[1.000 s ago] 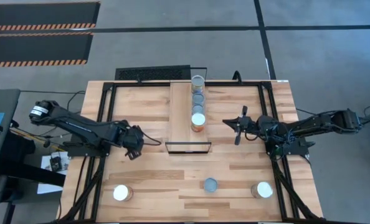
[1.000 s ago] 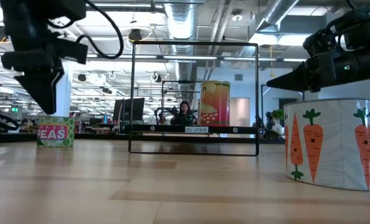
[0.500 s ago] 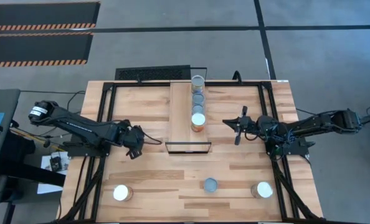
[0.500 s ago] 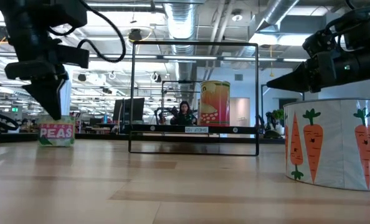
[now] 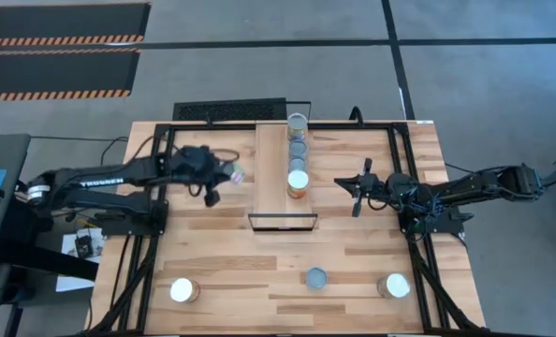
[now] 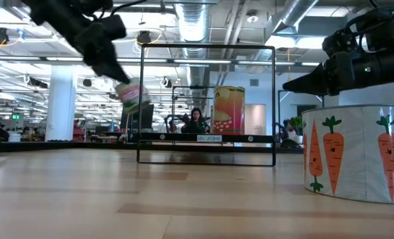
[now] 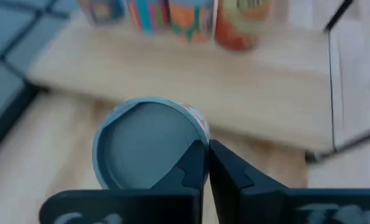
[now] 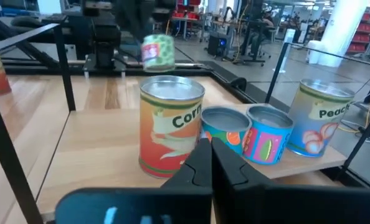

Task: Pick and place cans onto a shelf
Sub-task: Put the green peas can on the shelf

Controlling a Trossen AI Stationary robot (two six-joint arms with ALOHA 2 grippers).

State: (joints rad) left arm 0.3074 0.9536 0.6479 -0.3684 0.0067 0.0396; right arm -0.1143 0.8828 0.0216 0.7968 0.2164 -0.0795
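Carried can (image 5: 233, 173) hung tilted in the air, upper-left-centre of the high view, just left of the shelf (image 5: 272, 178); four cans (image 5: 298, 153) lined its right edge. Left gripper (image 5: 220, 178) was nearer, jaws clamped on the can. Right gripper (image 5: 357, 190) waited right of shelf, jaws together, empty. Three cans (image 5: 315, 278) stayed on the surface (image 5: 353, 262).

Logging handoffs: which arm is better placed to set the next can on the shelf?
Left. Its tool already holds a can in the air just beside the shelf. The right tool waits empty on the shelf's other side.
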